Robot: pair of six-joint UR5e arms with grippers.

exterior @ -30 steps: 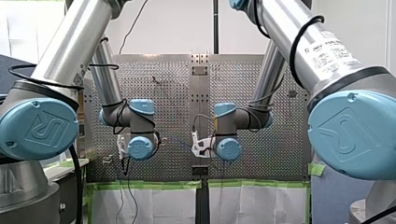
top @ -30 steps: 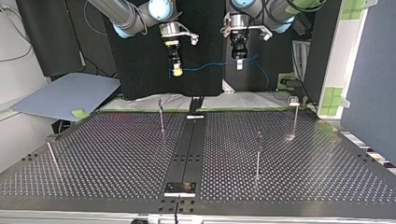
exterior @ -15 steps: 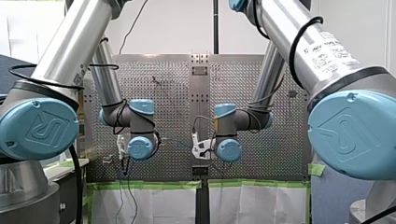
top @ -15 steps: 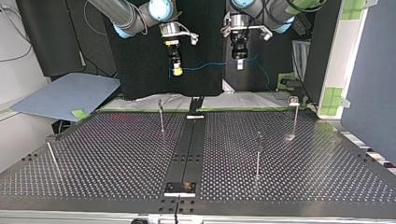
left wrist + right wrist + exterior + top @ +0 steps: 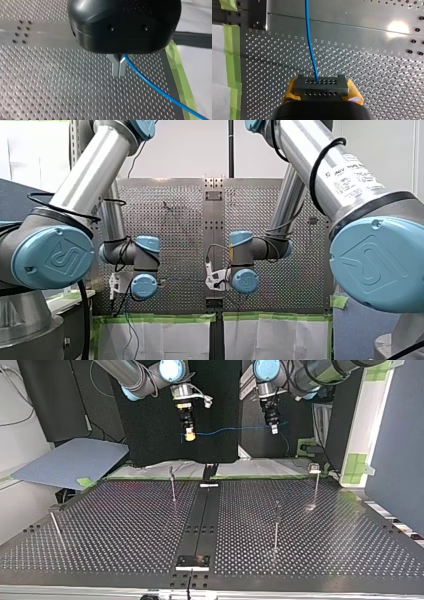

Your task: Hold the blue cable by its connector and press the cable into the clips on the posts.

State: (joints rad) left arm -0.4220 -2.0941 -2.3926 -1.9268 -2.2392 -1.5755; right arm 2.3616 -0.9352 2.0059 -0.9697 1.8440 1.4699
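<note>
I have the thin blue cable strung in the air between the two arms, nearly level with only a slight sag. One end of it goes into a black perforated connector block. My right gripper is clamped on that block, with its yellow pads pressed against both sides. The cable runs straight ahead from the block.

My left gripper has its metal fingers pinched together on the cable further along. From there the loose length trails off beside the fingers.

In the top view the span hangs over the far edge of the perforated metal table, well above the slim metal posts. The posts stand well apart from each other, with bare plate between them. In the left wrist view the table's edge, marked by green tape, lies near the fingers.
</note>
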